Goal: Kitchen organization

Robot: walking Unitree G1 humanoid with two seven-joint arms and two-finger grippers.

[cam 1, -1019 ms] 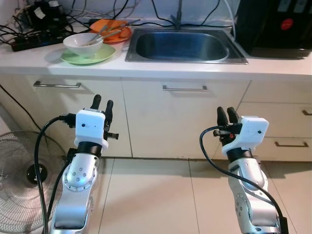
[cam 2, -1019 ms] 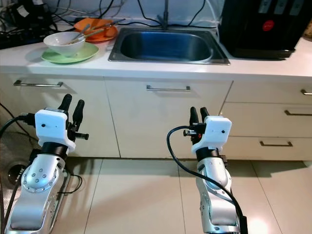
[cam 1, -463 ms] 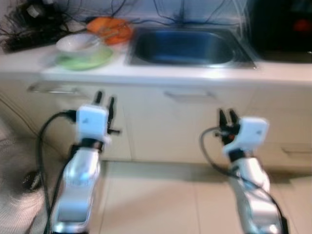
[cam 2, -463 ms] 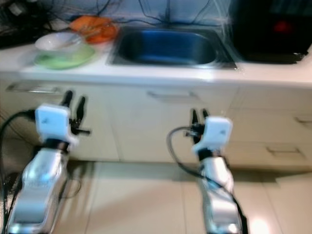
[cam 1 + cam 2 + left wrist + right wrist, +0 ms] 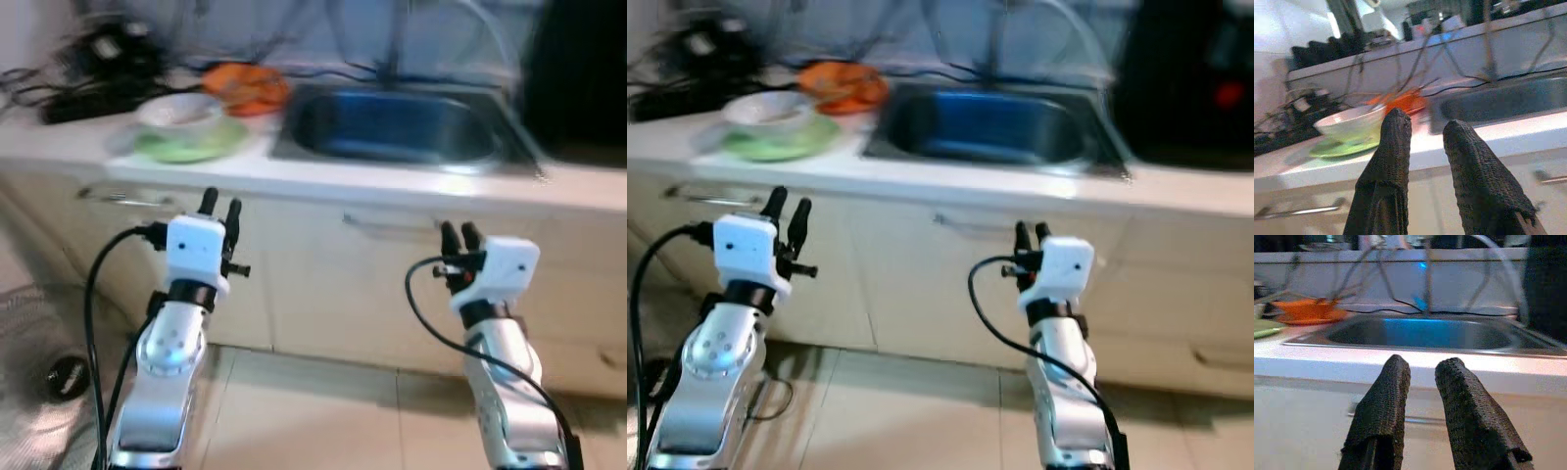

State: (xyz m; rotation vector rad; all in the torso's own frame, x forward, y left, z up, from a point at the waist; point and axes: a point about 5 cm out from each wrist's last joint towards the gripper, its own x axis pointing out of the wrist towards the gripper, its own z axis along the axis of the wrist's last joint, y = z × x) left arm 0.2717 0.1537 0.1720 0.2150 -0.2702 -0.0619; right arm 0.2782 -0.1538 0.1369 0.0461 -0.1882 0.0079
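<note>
A white bowl [image 5: 179,110] with utensils in it sits on a green plate [image 5: 186,145] at the left of the white counter [image 5: 323,176]. Behind it lies an orange plate [image 5: 245,83]. The steel sink [image 5: 402,127] is at the middle. My left gripper [image 5: 220,203] is raised in front of the cabinet, below the green plate, open by a narrow gap and empty. Below the sink's right part, my right gripper [image 5: 458,231] is also slightly open and empty. The left wrist view looks past the fingers [image 5: 1393,142] at the bowl [image 5: 1349,125].
A black appliance [image 5: 578,78] stands on the counter at the right. Cables and a power strip [image 5: 88,98] crowd the back left. A cabinet handle [image 5: 387,223] and a drawer handle [image 5: 118,196] face me. A fan [image 5: 39,362] stands on the tiled floor at left.
The whole picture has shifted right and down and is blurred, so the camera has moved. Both arms have moved but stay raised, and the things on the counter have not moved.
</note>
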